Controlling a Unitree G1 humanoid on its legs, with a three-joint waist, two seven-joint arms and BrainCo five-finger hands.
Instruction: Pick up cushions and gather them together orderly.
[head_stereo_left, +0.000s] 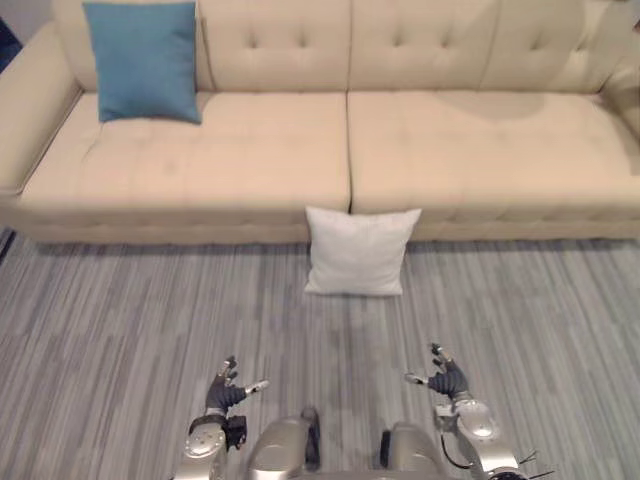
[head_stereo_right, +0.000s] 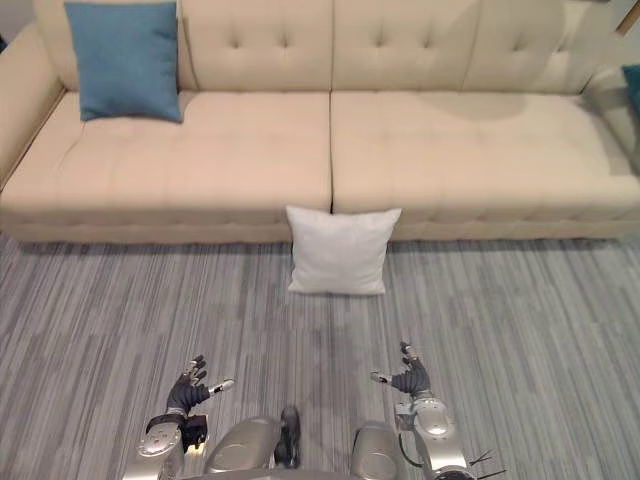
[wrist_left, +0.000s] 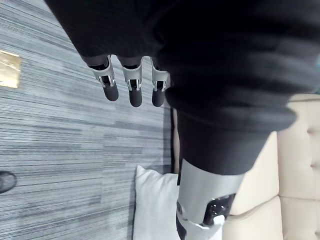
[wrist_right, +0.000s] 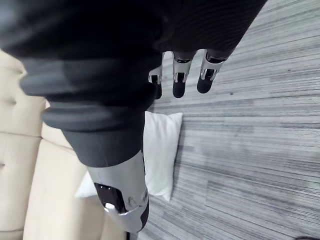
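Left robot hand (head_stereo_left: 228, 392), right robot hand (head_stereo_left: 447, 380), both spread empty, white cushion (head_stereo_left: 358, 252) upright against sofa (head_stereo_left: 220, 160) front

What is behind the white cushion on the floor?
The beige sofa: its front, at the middle seam; the white cushion stands against it. The part it covers is hidden.

**Four views, one sofa front**

From the head we look steeply down through two eyes set slightly apart. Both take in the sofa (head_stereo_left: 250, 150), the white cushion (head_stereo_left: 360, 250) leaning on its front edge, and the striped floor (head_stereo_left: 120, 320). Our wrist cameras sit very close behind the left hand (wrist_left: 131, 85) and the right hand (wrist_right: 179, 77), facing along the fingers — each also catches that cushion and the sofa's front edge.
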